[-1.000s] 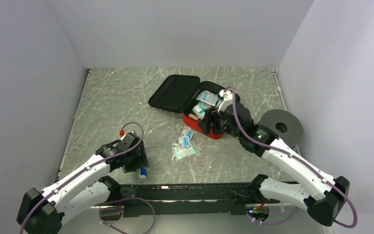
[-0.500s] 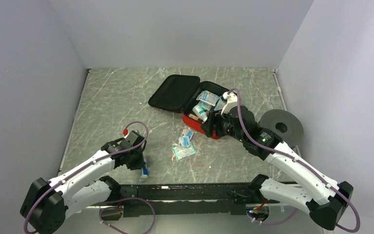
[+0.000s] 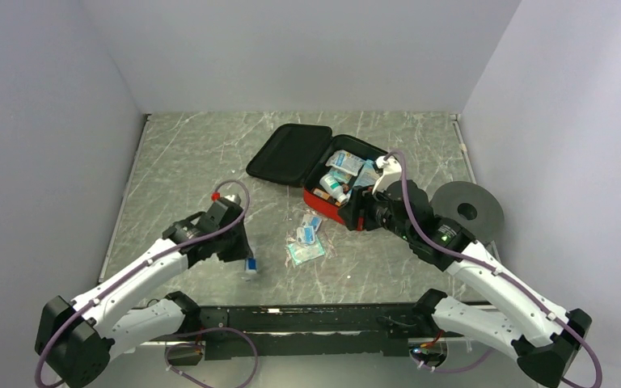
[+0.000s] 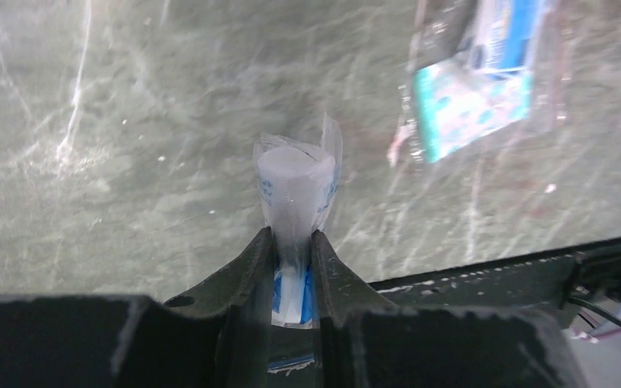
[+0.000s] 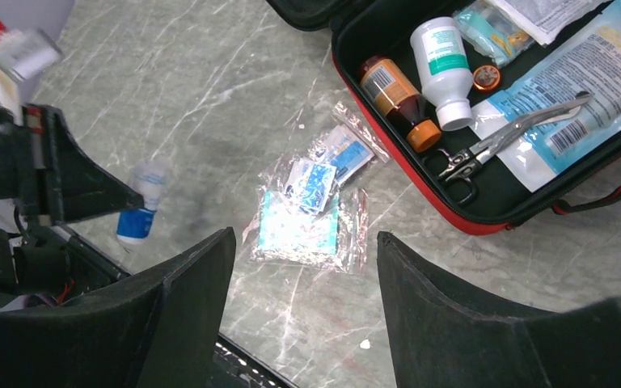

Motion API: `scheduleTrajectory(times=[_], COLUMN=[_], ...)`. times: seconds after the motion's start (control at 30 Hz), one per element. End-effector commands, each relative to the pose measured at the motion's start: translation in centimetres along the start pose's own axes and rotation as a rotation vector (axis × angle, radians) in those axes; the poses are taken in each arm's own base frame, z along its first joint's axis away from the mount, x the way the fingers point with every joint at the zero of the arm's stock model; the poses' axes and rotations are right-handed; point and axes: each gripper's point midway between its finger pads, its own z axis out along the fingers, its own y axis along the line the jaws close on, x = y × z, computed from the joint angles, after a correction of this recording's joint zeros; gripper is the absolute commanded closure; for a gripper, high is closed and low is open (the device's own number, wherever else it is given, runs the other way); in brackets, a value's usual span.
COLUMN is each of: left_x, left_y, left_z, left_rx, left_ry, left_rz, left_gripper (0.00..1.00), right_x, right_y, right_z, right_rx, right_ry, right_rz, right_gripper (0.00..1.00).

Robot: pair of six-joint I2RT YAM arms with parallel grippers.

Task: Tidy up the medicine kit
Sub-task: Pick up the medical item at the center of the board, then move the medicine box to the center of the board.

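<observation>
The medicine kit (image 3: pixel 289 153) lies open at the back centre, a red case with black lining (image 5: pixel 534 198). It holds a brown bottle (image 5: pixel 394 93), a white bottle (image 5: pixel 443 69), scissors (image 5: pixel 505 137) and flat packets (image 5: pixel 590 69). My left gripper (image 4: pixel 293 238) is shut on a small white and blue wrapped roll (image 4: pixel 295 182), which I hold just off the table near the front edge (image 3: pixel 251 265). My right gripper (image 5: pixel 306 242) stands open and empty above the table, close to the kit's near corner (image 3: pixel 361 214).
Clear-wrapped teal and blue packets (image 3: pixel 306 241) lie on the table between the two arms (image 5: pixel 307 214). A grey round disc (image 3: pixel 467 212) sits at the right, behind the right arm. The black base rail (image 3: pixel 315 311) runs along the near edge.
My left gripper has shut on the wrapped roll and carried it up and to the right, off the table. The right arm has drifted slightly right, still open.
</observation>
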Motion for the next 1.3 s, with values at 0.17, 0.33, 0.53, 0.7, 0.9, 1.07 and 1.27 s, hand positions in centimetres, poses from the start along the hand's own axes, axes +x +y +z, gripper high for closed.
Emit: scheduleTrajectory(times=[0.17,0.33,0.53,0.7,0.9,1.07,1.27], left_x=[-4.2,-5.6,-7.4,-8.4,-8.2,-7.6,-7.1], left_y=[-6.3,-8.1,-10.0,-11.0,-11.4,-10.9,-10.0], left_z=[-3.9,-4.8,-6.2,-7.6,-8.4,-8.8,-9.8], left_rx=[0.188,0.223,0.249,0.272,0.309,0.313,0.318], left_ry=[-0.066,-0.082,-0.108,-0.133,-0.134,-0.135,-0.153], left_rz=[0.086,0.106,0.136,0.148,0.153,0.152,0.152], left_gripper=[0.94,0.95,0.95,0.95,0.96,0.95,0.95], right_x=[0.9,0.3,-0.1,0.0,-0.1,0.1,1.2], right_y=[-2.6,-3.7,-4.0,-4.3,-4.5,-4.3,-5.2], right_z=[0.9,3.0,5.8,8.2,11.2,13.5,16.1], right_rx=[0.124,0.189,0.19,0.18,0.17,0.14,0.136], right_ry=[-0.029,-0.023,0.009,0.034,0.068,0.106,0.157], right_rz=[0.021,0.016,-0.033,-0.081,-0.208,-0.287,-0.322], right_gripper=[0.32,0.32,0.32,0.33,0.32,0.32,0.37])
